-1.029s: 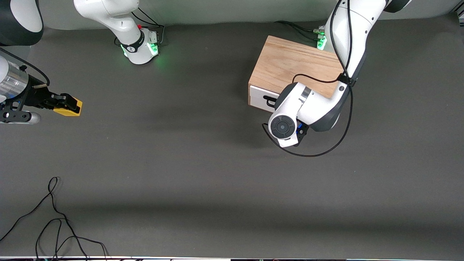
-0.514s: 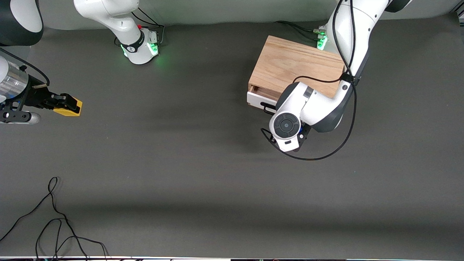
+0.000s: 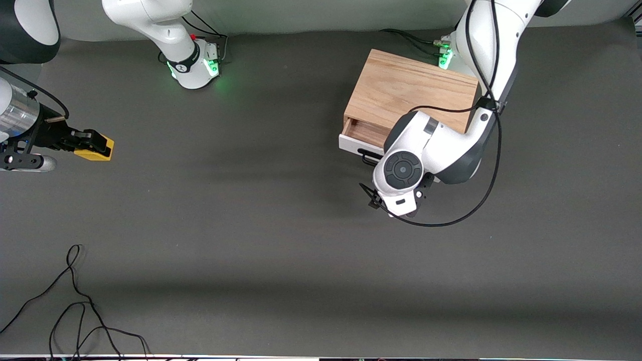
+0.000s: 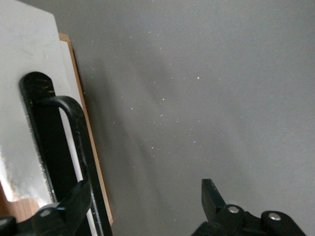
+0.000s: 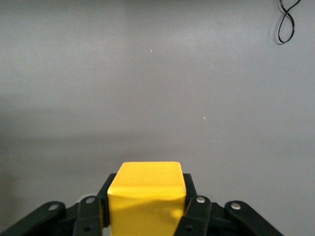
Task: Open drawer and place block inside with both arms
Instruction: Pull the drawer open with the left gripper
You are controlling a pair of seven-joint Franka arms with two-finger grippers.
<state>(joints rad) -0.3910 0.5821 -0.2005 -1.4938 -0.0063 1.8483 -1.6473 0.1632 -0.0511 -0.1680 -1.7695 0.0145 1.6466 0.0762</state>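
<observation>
The light wood box (image 3: 411,93) stands near the left arm's base. Its drawer (image 3: 366,131) is partly pulled out, showing the wood interior behind the white front panel (image 3: 349,145). The left arm's wrist (image 3: 401,173) covers the handle and hides most of the gripper in the front view. In the left wrist view the left gripper (image 4: 145,194) is open, with one finger (image 4: 74,204) against the black bar handle (image 4: 74,132) and the other (image 4: 211,196) over bare table. The right gripper (image 3: 83,142) is shut on the yellow block (image 3: 98,149) at the right arm's end of the table; the block (image 5: 146,189) sits between its fingers.
A loose black cable (image 3: 75,301) lies near the front edge at the right arm's end and also shows in the right wrist view (image 5: 286,22). The green-lit bases (image 3: 193,67) (image 3: 444,57) stand along the back edge.
The drawer has slid out of the box toward the front camera, and the left wrist has moved with it. The right arm and the block have not moved.
</observation>
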